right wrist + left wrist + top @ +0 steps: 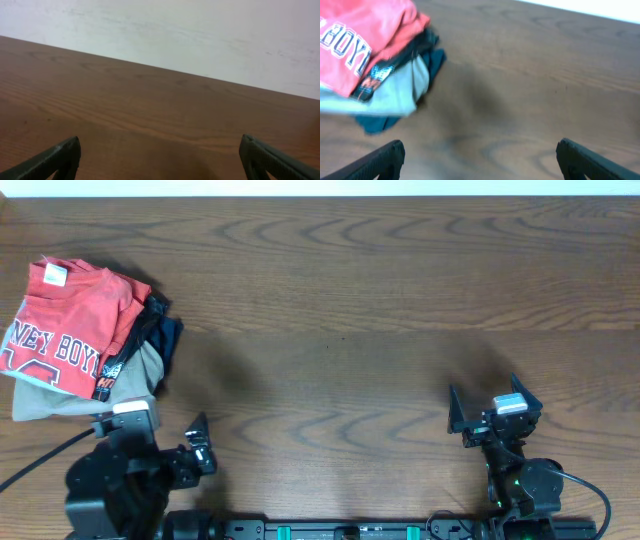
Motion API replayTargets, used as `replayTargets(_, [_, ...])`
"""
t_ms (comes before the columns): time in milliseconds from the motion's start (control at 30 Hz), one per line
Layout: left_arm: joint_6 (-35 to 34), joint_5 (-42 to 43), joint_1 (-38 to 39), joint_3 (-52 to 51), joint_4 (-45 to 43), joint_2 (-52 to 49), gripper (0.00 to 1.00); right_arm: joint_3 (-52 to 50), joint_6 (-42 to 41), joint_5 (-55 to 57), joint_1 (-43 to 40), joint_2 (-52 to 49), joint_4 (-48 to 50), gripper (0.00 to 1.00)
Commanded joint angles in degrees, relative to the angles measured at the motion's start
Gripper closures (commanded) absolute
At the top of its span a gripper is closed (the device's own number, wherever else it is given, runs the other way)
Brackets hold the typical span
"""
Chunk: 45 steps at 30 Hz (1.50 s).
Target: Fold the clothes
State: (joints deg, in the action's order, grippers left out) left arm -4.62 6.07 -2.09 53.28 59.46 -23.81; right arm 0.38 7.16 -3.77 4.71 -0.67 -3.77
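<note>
One worktop (350, 300), dark brown wood grain, matte, filling nearly the whole overhead view. Pale strip (320, 186) along its far edge. Seen from the right wrist, a plain off-white wall (200, 35) behind that edge.

Clothes (70, 320): red-orange T-shirt, white block lettering facing up, small white neck tag (55, 275) showing. Loosely bunched on top of a pile at the far-left side of the worktop, cut off by the left edge of the overhead view. Beneath it a black garment (128, 350) with a printed strip, a tan-grey garment (60, 402) at the bottom, and a navy garment (170, 340) poking out on the pile's right side. Pile apart from both arms.

Left pincer (480, 160): released, jaws spread wide, gripping nothing. Near the pile on its near side, aimed over wood to the right of it.

Right pincer (160, 160): released too, jaws wide, gripping nothing. At the near edge on the right side, well apart from the pile, facing the far edge and wall.

Open room: broad stretch of wood across centre and right, also between the two arms. Tighter along the left side, where the pile sits, and along the near edge, taken up by the arm bases and a black cable (40, 455) trailing off left.
</note>
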Motion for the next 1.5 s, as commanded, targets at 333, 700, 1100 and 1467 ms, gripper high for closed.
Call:
replayTargets(333, [0.5,-1.6,3.3,-28.7,-24.3,18.6,0.02,-0.1,0.0,0.5,-1.4,0.3,-0.3,0.01])
replayTargets(700, [0.6,-1.7,3.4,-44.6,-52.7,23.7,0.02,-0.1,0.0,0.5,-1.4,0.3,-0.3,0.01])
replayTargets(1100, [0.8,-1.6,3.6,-53.0,-59.5,23.7,0.02,-0.1,0.0,0.6,-1.4,0.3,-0.3,0.01])
replayTargets(1467, [0.8,-1.6,3.6,-53.0,-55.8,23.7,0.02,-0.1,0.0,0.5,-1.4,0.3,-0.3,0.01])
